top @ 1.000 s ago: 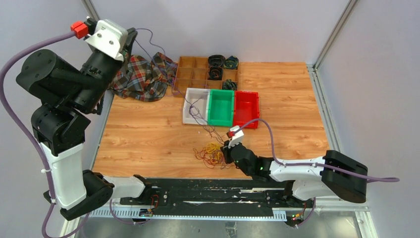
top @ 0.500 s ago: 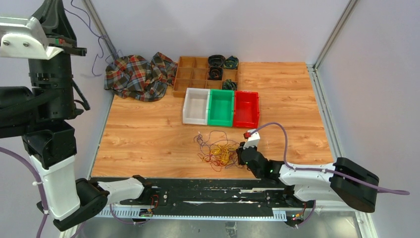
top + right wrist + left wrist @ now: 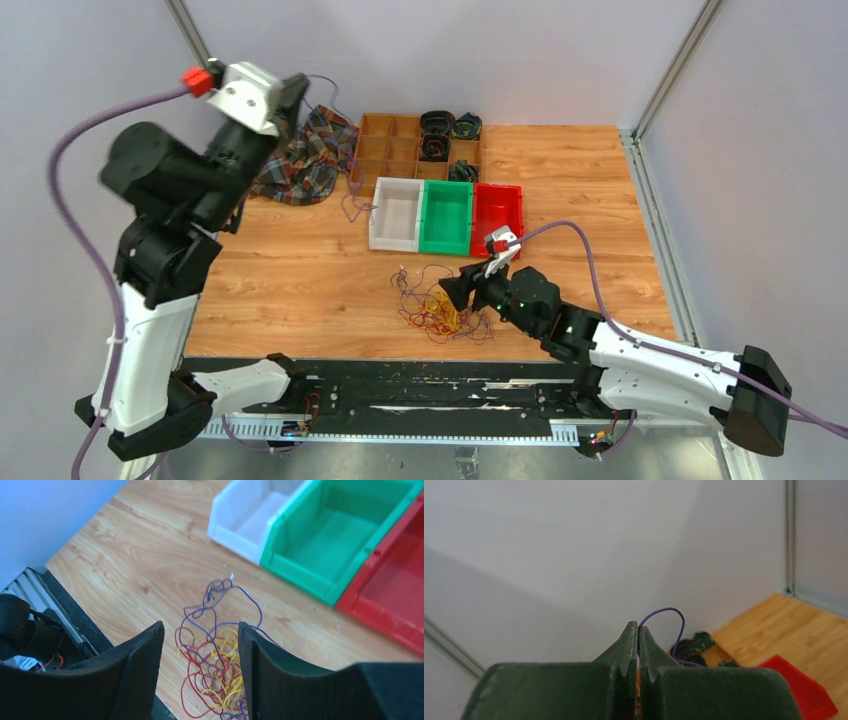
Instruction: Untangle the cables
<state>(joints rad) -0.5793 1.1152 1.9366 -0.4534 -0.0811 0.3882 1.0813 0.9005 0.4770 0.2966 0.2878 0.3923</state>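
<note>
Cable tangle [image 3: 440, 312] is lying on the wooden table [image 3: 300, 270].
Left gripper [image 3: 638, 630] is pinching a purple cable [image 3: 676, 615] aloft; right gripper [image 3: 200, 626] is hovering, jaws spread, over the tangle.

There is room to reach the cables [image 3: 437, 308] from the left over the bare table [image 3: 290, 270], but the white box [image 3: 396, 213], green box [image 3: 446, 216] and red box [image 3: 497, 218] stand just behind them, and the right gripper [image 3: 200, 625] hangs close above.
</note>
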